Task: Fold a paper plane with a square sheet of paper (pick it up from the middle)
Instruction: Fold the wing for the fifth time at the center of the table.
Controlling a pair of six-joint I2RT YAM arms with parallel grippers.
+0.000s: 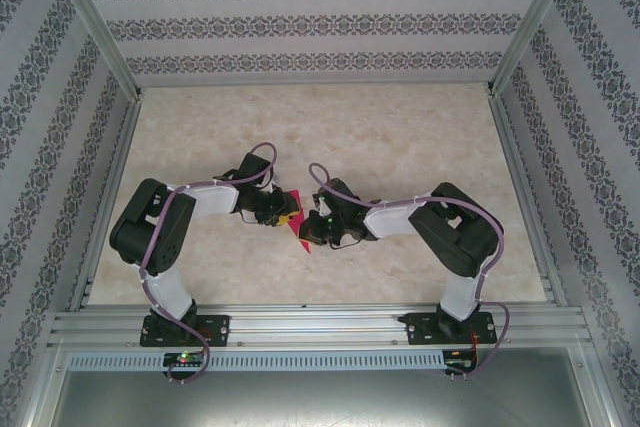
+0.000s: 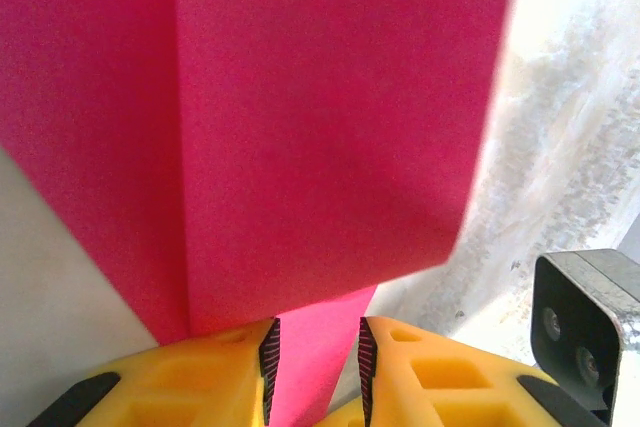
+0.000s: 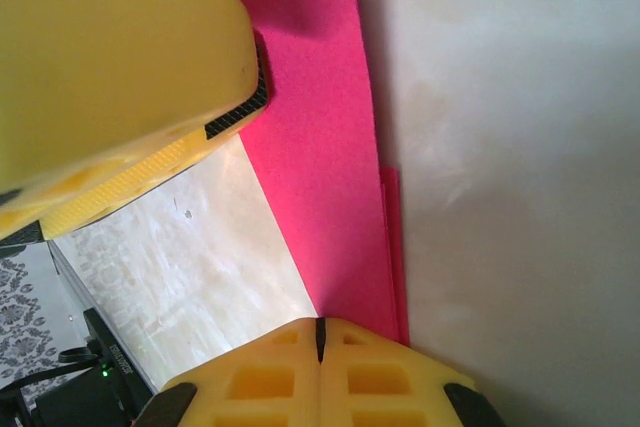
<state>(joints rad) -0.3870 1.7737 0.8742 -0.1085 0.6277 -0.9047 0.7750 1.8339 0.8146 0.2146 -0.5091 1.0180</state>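
One paper (image 2: 320, 127), left gripper (image 2: 315, 335) parted, right gripper (image 3: 320, 327) closed

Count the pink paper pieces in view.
1. One folded pink sheet in the middle of the table, between the left gripper and right gripper, reaching both. Any scrap beneath it would be hidden.

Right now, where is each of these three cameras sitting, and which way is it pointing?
Top external: fixed above and behind the arms, looking down at the table; left arm and right arm reach inward to the pink paper.
Left wrist: on the left arm, looking along the parted left fingers at the paper close up.
Right wrist: on the right arm, looking past the shut right fingers along the paper.
Shared: both wrist views show the paper and the left fingers.
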